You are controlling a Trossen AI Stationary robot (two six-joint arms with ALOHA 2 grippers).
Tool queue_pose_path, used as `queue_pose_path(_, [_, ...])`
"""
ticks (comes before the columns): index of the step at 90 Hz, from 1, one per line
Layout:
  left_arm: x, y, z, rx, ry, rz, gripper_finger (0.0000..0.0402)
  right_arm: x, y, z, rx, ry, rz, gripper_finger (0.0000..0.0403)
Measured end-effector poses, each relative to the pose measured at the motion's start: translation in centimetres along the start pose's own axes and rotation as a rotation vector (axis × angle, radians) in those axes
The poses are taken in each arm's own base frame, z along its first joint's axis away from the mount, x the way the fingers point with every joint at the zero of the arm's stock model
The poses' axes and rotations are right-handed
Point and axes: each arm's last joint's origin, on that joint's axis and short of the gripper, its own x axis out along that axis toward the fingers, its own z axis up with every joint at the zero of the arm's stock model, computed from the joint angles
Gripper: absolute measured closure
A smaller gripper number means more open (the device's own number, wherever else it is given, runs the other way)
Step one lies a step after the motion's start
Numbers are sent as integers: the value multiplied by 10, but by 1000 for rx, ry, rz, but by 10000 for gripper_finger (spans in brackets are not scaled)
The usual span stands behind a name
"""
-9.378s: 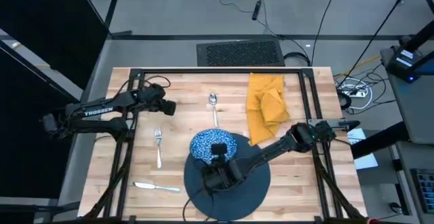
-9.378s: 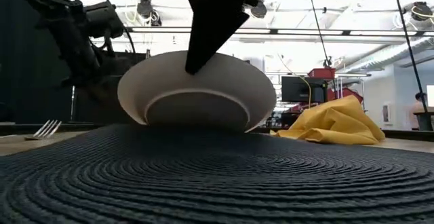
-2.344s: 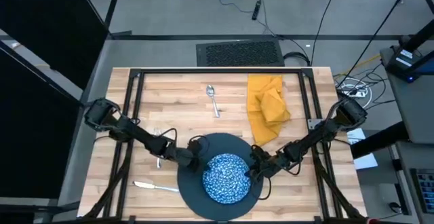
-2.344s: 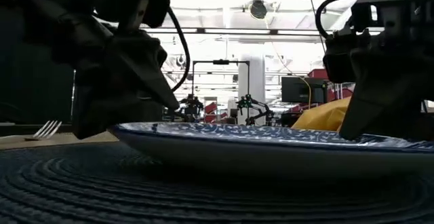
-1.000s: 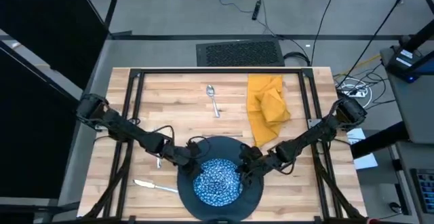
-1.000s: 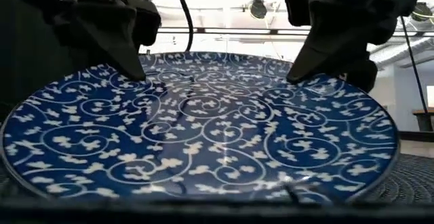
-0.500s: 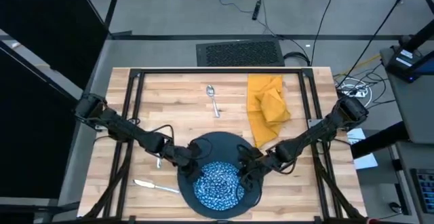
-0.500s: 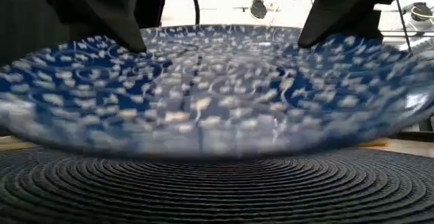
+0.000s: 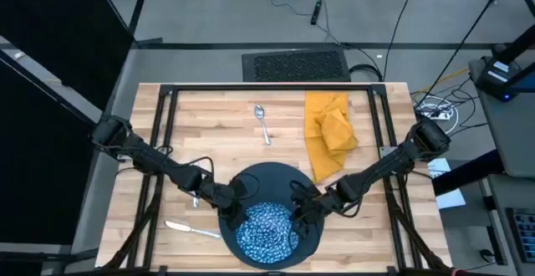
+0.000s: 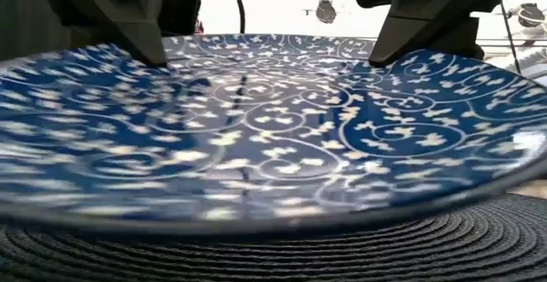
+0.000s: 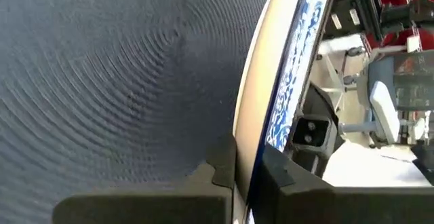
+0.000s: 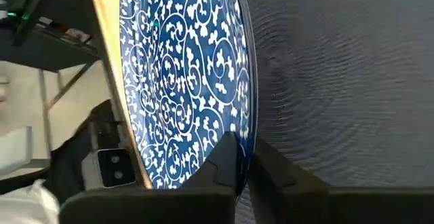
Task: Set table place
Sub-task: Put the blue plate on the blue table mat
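A shallow blue-and-white patterned bowl (image 9: 266, 231) hangs over the near half of a dark slate-blue round piece with woven rings (image 9: 272, 180), which lies flat on the wooden table (image 9: 217, 134). My left gripper (image 9: 235, 215) is shut on the bowl's left rim and my right gripper (image 9: 298, 215) on its right rim. In the low view the bowl (image 10: 256, 137) fills the picture, its inside showing and its near edge lowest. Whether that edge touches the woven piece, I cannot tell. My left gripper pinches the bowl's rim (image 11: 245, 157) at its far-left part, one finger on the white underside, one on the patterned inside. It reaches in from the table's left, slanting down. The bowl is tilted, near edge low. My right gripper pinches the rim (image 12: 243, 141) at its far-right part, one finger inside and one outside. It comes from the table's right, slanting down.
A spoon (image 9: 262, 122) and a crumpled mustard-yellow napkin (image 9: 328, 134) lie toward the far side. A knife (image 9: 191, 228) lies near the front left. A fork (image 9: 195, 197) is mostly hidden under my left arm. A black frame (image 9: 267, 89) runs around the tabletop.
Both grippers have carried the bowl a little toward the table's near edge. The bowl, which was already tilted with its near edge low, is still held that way over the woven piece.
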Motion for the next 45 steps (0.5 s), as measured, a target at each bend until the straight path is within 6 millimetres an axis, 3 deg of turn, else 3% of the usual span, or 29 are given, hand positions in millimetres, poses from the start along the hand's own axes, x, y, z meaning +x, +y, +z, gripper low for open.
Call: queue_pose_path(45, [25, 10, -4, 12, 27, 27, 401, 17, -10, -9, 9, 86, -53, 402])
